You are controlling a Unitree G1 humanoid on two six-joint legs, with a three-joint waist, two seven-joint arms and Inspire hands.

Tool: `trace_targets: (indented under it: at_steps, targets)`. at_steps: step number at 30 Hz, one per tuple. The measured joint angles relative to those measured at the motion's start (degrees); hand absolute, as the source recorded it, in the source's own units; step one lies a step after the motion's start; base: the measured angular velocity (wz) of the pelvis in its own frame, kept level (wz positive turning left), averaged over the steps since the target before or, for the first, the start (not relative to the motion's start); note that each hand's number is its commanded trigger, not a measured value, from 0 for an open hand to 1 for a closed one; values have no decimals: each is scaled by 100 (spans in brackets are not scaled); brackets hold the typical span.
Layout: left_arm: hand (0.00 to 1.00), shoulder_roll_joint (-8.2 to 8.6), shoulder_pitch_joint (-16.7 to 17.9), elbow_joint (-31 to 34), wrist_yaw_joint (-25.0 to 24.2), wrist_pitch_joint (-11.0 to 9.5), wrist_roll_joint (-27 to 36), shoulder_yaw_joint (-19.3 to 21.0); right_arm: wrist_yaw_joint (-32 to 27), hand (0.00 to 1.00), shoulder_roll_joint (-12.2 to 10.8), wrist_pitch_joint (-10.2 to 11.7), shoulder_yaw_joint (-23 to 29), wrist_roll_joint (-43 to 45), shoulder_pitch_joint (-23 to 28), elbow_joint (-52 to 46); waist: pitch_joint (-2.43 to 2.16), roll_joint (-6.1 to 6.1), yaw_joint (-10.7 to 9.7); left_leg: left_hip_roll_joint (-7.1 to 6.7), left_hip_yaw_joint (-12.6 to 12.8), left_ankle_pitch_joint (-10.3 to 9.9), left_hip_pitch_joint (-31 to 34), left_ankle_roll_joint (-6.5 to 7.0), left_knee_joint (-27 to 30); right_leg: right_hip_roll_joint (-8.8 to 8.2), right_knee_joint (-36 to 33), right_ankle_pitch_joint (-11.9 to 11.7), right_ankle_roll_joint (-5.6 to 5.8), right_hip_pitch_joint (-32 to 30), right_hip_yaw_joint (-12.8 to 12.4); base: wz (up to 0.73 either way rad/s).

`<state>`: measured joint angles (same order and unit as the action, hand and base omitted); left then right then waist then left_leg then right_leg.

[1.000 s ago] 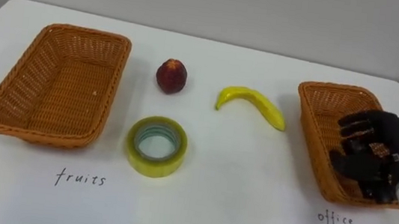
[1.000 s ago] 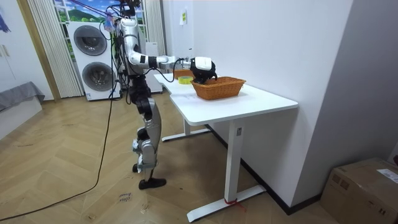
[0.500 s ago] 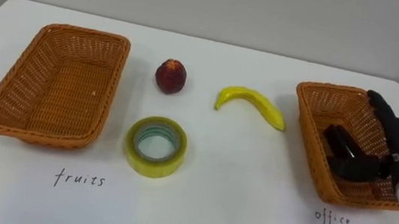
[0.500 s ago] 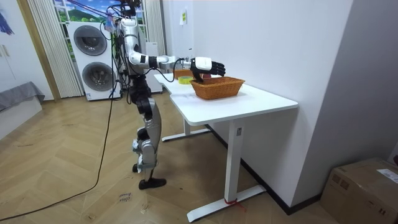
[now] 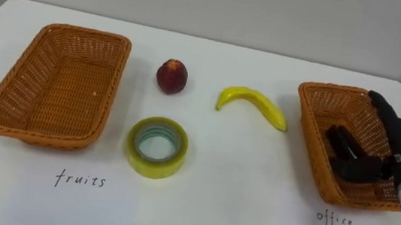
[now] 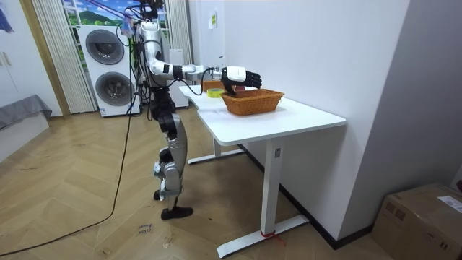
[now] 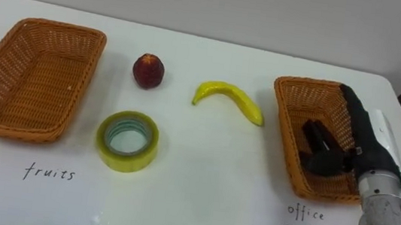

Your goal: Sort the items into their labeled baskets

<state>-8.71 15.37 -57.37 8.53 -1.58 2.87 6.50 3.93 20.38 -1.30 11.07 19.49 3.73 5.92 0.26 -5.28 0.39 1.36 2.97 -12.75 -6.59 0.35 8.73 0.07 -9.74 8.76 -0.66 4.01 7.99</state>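
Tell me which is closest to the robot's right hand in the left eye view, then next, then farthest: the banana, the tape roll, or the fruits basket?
Measured from the right hand, over the office supplies basket:
1. Banana, just left of that basket.
2. Tape roll, mid-table, toward the front.
3. Fruits basket, at the far left.

On the desk (image 5: 236, 200), the left basket (image 5: 88, 33) and the right basket (image 5: 336, 88) sit well apart. Between them, toward the back, lie the peach (image 5: 172, 76) and, to its right, the banana (image 5: 253, 105). The tape roll (image 5: 157, 147) lies before the peach. The right hand (image 5: 396, 154) is over the right basket.
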Motion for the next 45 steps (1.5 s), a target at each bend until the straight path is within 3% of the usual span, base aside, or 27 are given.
trace_targets:
  at_steps: [9, 12, 13, 17, 39, 45]
  targets:
    - [0, 2, -9, -78, -19, -46, 21, -46, 0, 0, 7, 0, 12, -67, -32, -871, -3, -9, -18, -1, 3, 0, 22, 0, -5, 2, 9, 3, 4, -28, 3, 0]
    - [0, 1, -10, -118, -20, -46, 21, -16, 3, 0, 7, 77, 17, -115, -52, -1211, -16, -26, -9, -1, 1, 0, 23, 0, 17, 3, 11, 3, 4, -35, 3, 0]
    - [0, 2, -8, -118, -21, -46, 21, -13, 12, 0, 7, 77, 17, -132, -53, -1252, -42, -69, -3, -1, 1, 0, 22, 0, 18, 3, 8, 3, 4, -37, 2, 0]
    - [0, 7, -9, -115, -22, -45, 23, 19, 123, 0, 7, 76, 18, -266, -68, -1563, -39, -74, -4, -1, 2, 0, 23, 1, 17, 1, 1, 2, 4, -41, -1, 0]
    - [0, 19, -35, -130, -24, -27, 23, 27, 563, 0, 7, -21, 174, -130, -307, -1638, -45, -90, -2, 0, 7, 0, 5, 1, 1, 2, -11, 0, 0, -26, -6, 0]
    - [0, 12, -78, -218, -95, -25, 13, 43, 578, 0, -1, -75, 136, -121, -497, -2119, -23, -56, 8, 3, 15, 1, -5, 1, 14, 5, -8, -1, 0, -21, -11, 0]
